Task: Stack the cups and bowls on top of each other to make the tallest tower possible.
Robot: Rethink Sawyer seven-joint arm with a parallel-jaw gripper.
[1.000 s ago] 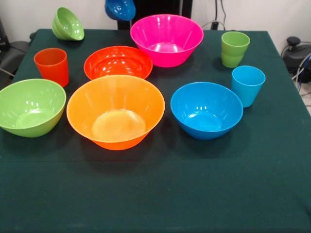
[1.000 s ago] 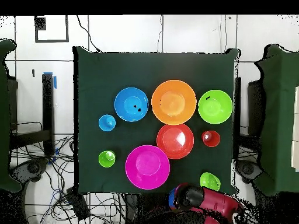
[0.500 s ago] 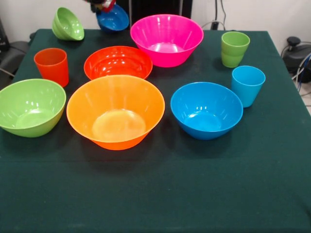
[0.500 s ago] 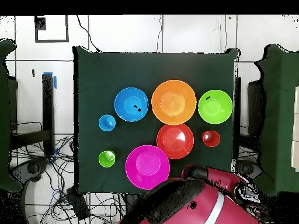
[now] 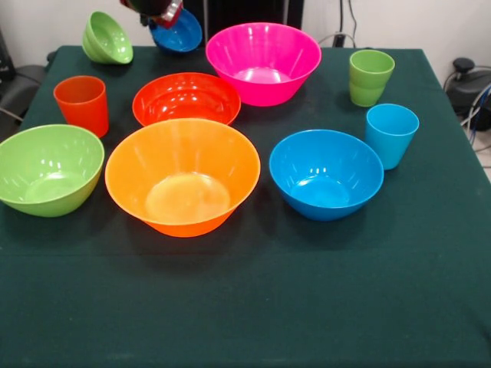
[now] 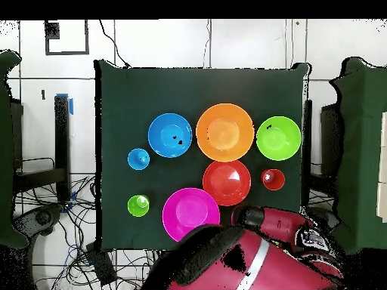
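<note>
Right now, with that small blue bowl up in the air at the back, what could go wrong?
The small dark blue bowl hangs tilted under the gripper, so it might slip. It sits close to the large pink bowl and the tipped small green bowl; a swing could knock either.

The bowls, such as the large orange bowl [image 5: 182, 176], and the cups, such as the light blue cup [image 5: 391, 135], look like smooth glossy plastic (bright highlights inside). The bench [image 5: 322, 299] wears matt dark green cloth.

Front camera faces the table [image 5: 322, 307] obliquely; overhead looks straight down.
</note>
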